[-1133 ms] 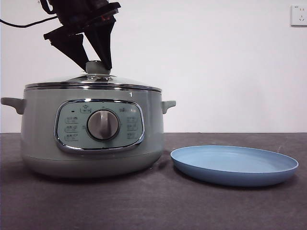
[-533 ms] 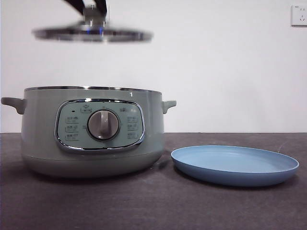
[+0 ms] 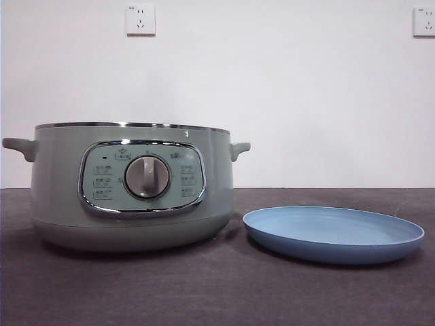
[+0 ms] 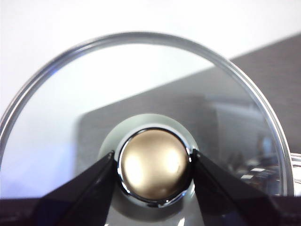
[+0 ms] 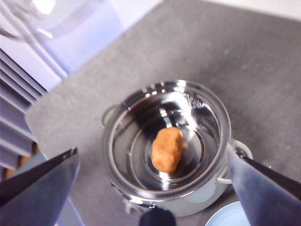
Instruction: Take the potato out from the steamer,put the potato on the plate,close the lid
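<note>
Lid [image 4: 141,94] removed and clamped at its knob by left gripper [image 4: 153,167]; potato [image 5: 167,149] remains inside steamer [image 3: 129,183], right gripper [image 5: 155,188] spread wide above; transfer to plate [image 3: 333,234] and lid closure pending

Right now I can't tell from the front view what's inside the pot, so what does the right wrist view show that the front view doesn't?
Only the right wrist view shows the potato lying on the pot's shiny bottom, the lifted lid off to one side, and the right gripper open high above the pot. Only the front view shows the dial and the whole plate. Both show the pot uncovered, beside the plate.
</note>
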Controlling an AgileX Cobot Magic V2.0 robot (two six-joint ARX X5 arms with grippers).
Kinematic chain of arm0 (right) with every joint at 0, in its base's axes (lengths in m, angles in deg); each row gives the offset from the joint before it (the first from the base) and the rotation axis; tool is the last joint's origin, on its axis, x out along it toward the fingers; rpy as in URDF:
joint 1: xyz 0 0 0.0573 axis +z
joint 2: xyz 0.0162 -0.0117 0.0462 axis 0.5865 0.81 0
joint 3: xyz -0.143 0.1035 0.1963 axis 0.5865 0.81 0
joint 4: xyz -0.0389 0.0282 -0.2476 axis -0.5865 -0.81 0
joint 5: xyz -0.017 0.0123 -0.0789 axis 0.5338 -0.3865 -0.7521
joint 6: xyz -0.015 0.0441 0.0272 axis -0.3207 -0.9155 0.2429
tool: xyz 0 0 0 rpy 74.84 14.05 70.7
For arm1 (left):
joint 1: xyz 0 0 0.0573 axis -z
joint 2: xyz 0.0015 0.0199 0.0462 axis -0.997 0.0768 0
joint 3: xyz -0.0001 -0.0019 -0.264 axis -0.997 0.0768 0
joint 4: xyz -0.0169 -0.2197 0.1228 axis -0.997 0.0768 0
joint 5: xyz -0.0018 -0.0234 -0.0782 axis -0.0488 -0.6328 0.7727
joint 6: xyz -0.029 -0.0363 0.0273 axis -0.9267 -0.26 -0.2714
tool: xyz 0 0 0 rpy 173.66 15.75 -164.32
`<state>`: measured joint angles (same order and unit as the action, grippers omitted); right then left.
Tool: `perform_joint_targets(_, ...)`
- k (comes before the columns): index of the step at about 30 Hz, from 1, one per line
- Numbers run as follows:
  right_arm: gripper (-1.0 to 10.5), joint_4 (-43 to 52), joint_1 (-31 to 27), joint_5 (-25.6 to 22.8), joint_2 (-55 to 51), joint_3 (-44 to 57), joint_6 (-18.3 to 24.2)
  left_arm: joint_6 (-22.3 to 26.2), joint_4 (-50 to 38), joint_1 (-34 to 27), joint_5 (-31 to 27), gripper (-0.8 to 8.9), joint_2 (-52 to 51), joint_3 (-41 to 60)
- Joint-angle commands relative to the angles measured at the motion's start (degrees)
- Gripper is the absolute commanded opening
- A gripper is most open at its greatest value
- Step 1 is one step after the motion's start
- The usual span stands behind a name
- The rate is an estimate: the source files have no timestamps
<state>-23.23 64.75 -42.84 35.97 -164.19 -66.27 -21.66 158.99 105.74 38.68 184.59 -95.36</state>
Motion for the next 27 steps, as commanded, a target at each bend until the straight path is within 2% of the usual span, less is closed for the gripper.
perform_joint_targets(1,6.9,1.8,2.8,-2.7,4.0,-0.2,-0.5,0.7,3.1,-0.3,-5.4,-0.09,-2.9,-0.8)
perform_joint_targets(7,6.9,1.7,7.9,-9.2,15.0,-3.9,-0.3,0.6,3.1,-1.8,-6.6,-0.09,-6.0,-0.8)
perform_joint_targets(15,6.9,-6.3,13.1,-17.1,33.0,-20.6,3.8,0.6,3.1,-1.9,-6.5,-0.09,-6.6,-0.8)
perform_joint_targets(19,6.9,-8.3,13.6,-17.4,39.3,-26.3,4.2,0.6,3.1,-1.9,-6.5,-0.09,-6.6,-0.8)
perform_joint_targets(27,6.9,-10.9,14.5,-18.4,44.5,-26.7,4.9,0.6,3.1,-1.9,-4.9,-0.09,-6.6,-0.8)
